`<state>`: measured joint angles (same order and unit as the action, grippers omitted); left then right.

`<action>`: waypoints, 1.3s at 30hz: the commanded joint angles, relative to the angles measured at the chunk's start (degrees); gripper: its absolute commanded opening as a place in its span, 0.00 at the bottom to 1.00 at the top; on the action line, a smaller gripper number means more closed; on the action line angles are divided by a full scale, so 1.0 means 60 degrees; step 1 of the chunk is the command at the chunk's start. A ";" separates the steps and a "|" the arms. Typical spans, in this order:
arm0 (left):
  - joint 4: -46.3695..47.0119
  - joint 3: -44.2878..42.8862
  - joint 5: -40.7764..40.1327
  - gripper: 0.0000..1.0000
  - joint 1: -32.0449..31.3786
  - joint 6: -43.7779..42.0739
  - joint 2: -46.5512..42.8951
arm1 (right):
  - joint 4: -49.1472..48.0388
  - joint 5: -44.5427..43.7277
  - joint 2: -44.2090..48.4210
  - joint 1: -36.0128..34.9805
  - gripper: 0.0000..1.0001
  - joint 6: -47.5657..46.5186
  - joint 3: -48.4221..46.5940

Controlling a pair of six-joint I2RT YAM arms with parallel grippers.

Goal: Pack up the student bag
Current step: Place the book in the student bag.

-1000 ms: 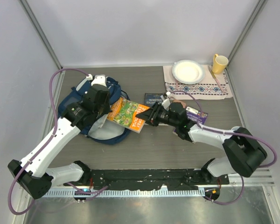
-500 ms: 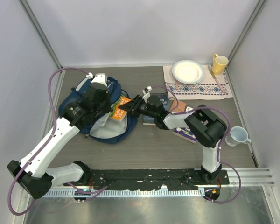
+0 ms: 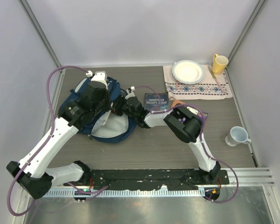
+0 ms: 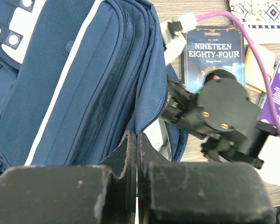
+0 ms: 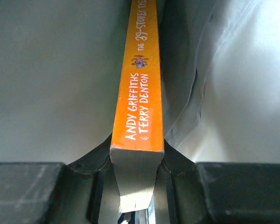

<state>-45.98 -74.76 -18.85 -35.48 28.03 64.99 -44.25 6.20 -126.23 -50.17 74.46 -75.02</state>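
You are in the middle of the loading step: one book is going into the student bag, which lies at the left of the table with its mouth turned toward the right. Your left arm reaches from its base up and over the bag. The left gripper has its fingers pressed together on the navy rim of the mouth, pinching the fabric so the opening is held up.

Just to the right, your right arm is stretched far across the table, bent sharply at the elbow, with its wrist low and pointing left into that opening. The right gripper is clamped on the end of an orange-spined book, spine toward the wrist camera. Pale grey lining shows on both sides of it, so I judge the book to be well inside the main compartment.

The next move, as I read it, calls for you to part the right fingers and draw that arm straight back out to the right. Go low and slow, so the fingers do not snag the lining or drag the book back out. Hold the rim with the left until the right is out.

Farther right, a dark book titled Nineteen Eighty-Four lies on the table just beside the bag, and is likely the next to go in.
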 commanded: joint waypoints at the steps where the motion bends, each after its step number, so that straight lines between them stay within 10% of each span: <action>1: 0.1100 -0.0518 0.0227 0.00 0.0011 -0.0116 -0.0314 | -0.0625 -0.0666 -0.0520 -0.0134 0.04 -0.0514 -0.1747; 7: 0.1203 -0.0372 0.0432 0.00 0.0011 -0.0189 -0.0300 | 0.0606 -0.0578 -0.1226 -0.0251 0.16 -0.1334 -0.2731; 15: 0.1159 -0.0050 -0.0094 0.00 0.0070 -0.0029 -0.0241 | 0.2363 -0.0915 -0.0290 -0.0251 0.79 -0.2344 -0.1766; 26: 0.0968 0.0551 -0.0813 0.00 0.0186 0.0133 -0.0519 | 0.5922 -0.2042 0.1028 -0.0251 0.88 -0.4030 -0.1853; 39: 0.0735 0.0844 -0.1266 0.00 0.0260 -0.0042 -0.0549 | 0.5922 -0.2232 0.3884 -0.0237 0.89 -0.5011 0.0447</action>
<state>-44.18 -70.00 -21.78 -34.63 28.45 63.64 -10.57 -3.95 -111.79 -51.42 48.29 -74.15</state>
